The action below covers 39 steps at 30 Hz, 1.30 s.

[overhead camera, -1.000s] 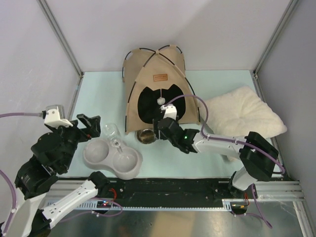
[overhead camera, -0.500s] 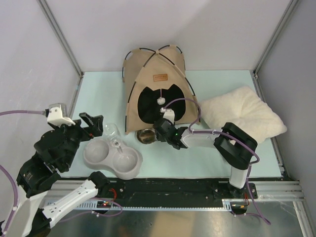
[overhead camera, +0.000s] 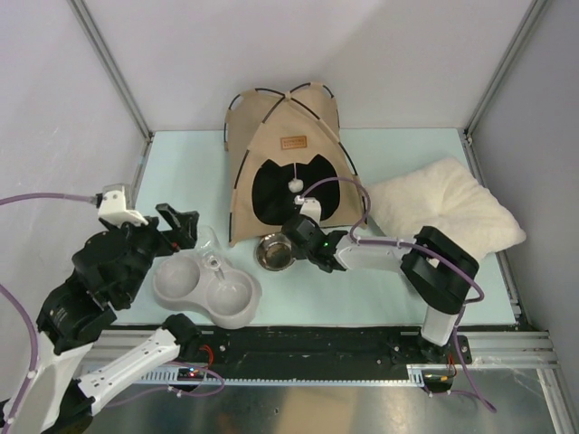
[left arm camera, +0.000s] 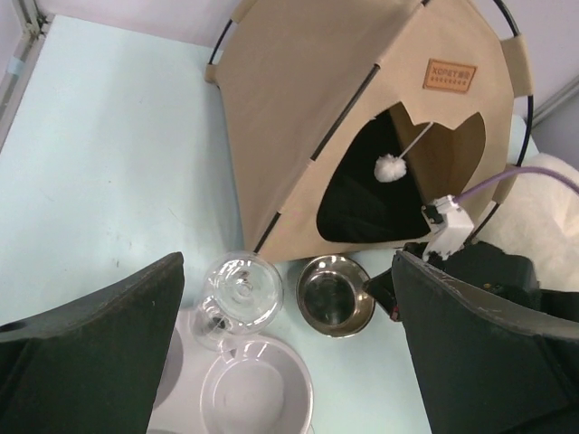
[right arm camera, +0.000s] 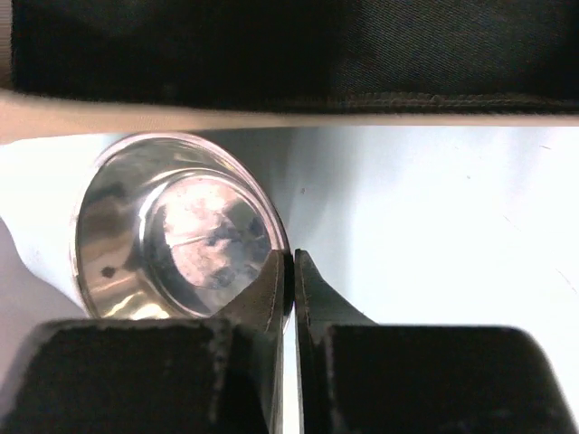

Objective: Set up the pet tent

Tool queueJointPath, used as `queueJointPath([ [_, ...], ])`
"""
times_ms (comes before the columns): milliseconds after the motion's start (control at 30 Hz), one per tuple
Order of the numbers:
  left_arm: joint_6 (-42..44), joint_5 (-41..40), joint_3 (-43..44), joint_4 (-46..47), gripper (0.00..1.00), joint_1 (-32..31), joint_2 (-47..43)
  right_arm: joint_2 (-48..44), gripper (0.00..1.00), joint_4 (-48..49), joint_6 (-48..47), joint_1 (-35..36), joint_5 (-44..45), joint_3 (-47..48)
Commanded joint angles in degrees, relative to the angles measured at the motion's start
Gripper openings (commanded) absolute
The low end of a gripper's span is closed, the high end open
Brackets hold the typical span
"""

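The pet tent stands upright at the back middle of the table, tan with a black inside, a brown label and a white pompom hanging in its doorway. The left wrist view shows the pet tent from the front. A small steel bowl lies just before the doorway. My right gripper is shut on that steel bowl's right rim, and in the right wrist view the right gripper pinches the thin edge. My left gripper hovers open at the left, and in its own view the left gripper holds nothing.
A grey double pet bowl sits at the near left with a clear plastic dome beside it. A cream fluffy pillow lies at the right. Frame posts rise at the table's back corners.
My right gripper has shut on the steel bowl's rim, and the bowl has shifted slightly right and settled flat. The left arm has edged forward toward the tent.
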Motion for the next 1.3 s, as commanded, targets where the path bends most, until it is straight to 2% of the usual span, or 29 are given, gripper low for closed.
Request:
queueJointPath([
  [0,0.24,4.01,1.32,2.01,1.00,-0.19,3.97,-7.85,0.00,-4.65,-4.39,1.14,0.55,-0.80],
  [233,1.11,9.00,1.59,4.50,1.00,-0.20,8.19,-21.04,0.00,-7.85,-12.42,1.08,-4.06,-5.59],
  [533,2.54,27.54,0.57,11.26,1.00,-0.20,13.34,-38.01,0.00,-5.74,-17.37,-3.53,-11.01,-4.26],
  [700,1.13,35.22,-0.88,15.38,1.00,-0.19,15.64,-43.33,0.00,-3.41,-18.48,-5.23,-16.27,-2.51],
  [933,-1.14,39.13,-3.00,18.14,1.00,-0.33,18.45,-46.81,0.00,-0.31,-17.38,-5.53,-23.78,-0.90],
  [1000,-1.81,39.66,-3.25,18.32,0.96,-0.41,19.29,-47.09,0.00,0.25,-16.95,-5.60,-25.15,-0.61],
  [1067,-2.57,39.84,-3.35,18.48,0.85,-0.48,19.87,-47.25,0.00,0.77,-16.66,-5.53,-26.05,-0.54],
  [1267,-3.65,38.90,-3.85,18.52,0.32,-0.51,20.57,-45.69,0.00,0.06,-17.15,-4.78,-25.34,0.04],
])
